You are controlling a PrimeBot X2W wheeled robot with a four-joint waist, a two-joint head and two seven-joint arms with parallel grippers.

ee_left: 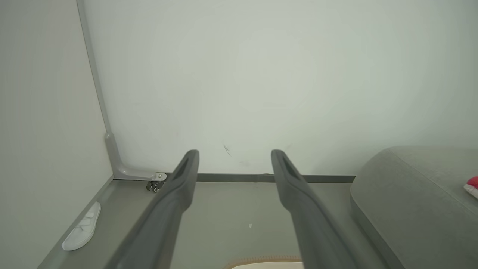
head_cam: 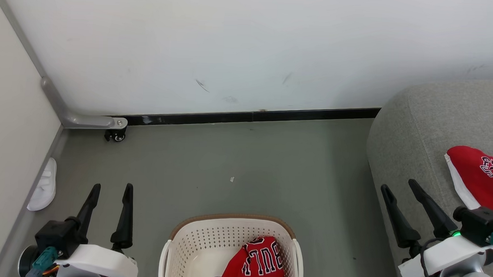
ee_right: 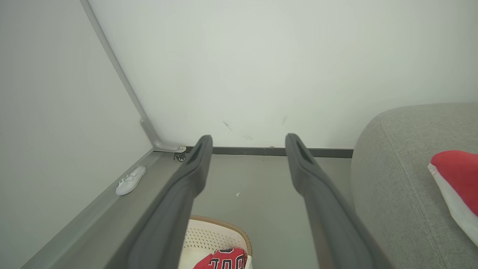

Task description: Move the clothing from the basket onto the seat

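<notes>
Down at 6 o'clock, the basket (head_cam: 231,217) holds the red jersey (head_cam: 258,262), with the left pincer (head_cam: 112,186) at 8 o'clock and the right pincer (head_cam: 398,184) at 4 o'clock, both spread and empty. Farther off at 3 o'clock, the red shorts (head_cam: 481,175) lie on the grey seat (head_cam: 419,132).

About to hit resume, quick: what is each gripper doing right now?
Left gripper: open, holding nothing.
Right gripper: open, holding nothing.
</notes>
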